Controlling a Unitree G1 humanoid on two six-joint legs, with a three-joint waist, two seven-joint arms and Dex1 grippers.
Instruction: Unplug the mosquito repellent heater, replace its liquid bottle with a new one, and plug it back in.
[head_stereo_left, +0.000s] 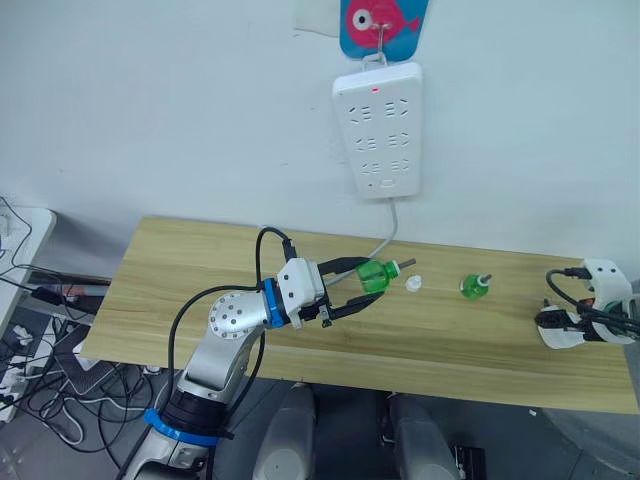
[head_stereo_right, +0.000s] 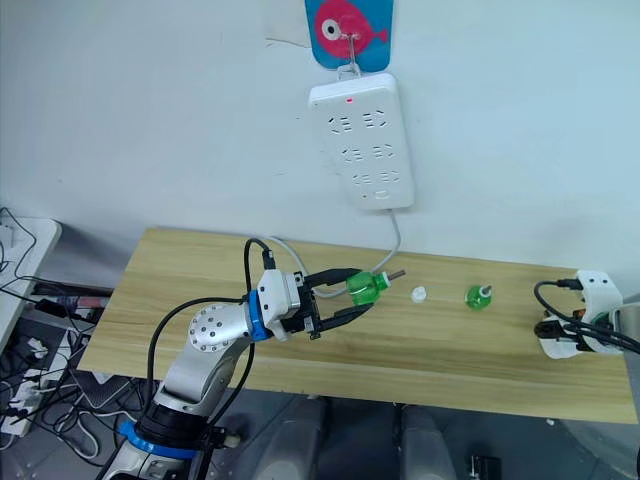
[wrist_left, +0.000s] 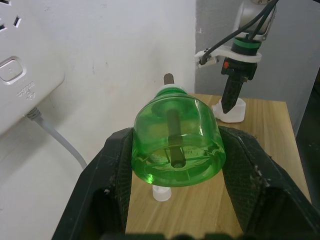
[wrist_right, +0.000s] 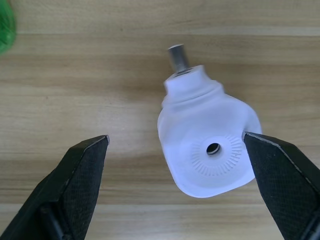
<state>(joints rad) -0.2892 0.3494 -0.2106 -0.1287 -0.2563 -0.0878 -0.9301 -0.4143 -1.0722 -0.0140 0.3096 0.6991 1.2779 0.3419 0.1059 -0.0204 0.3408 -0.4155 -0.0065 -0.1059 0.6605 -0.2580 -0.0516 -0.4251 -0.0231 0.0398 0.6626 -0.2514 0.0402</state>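
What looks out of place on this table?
A small white cap lies loose on the table, and a second green bottle stands beside it. The heater lies unplugged under the right pincer, away from the power strip.

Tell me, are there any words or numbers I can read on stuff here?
None can be read.
Long white plastic power strip on the wall: tiny grey marks under its button, too blurred to read.
Pink fish picture on a blue card: no words.
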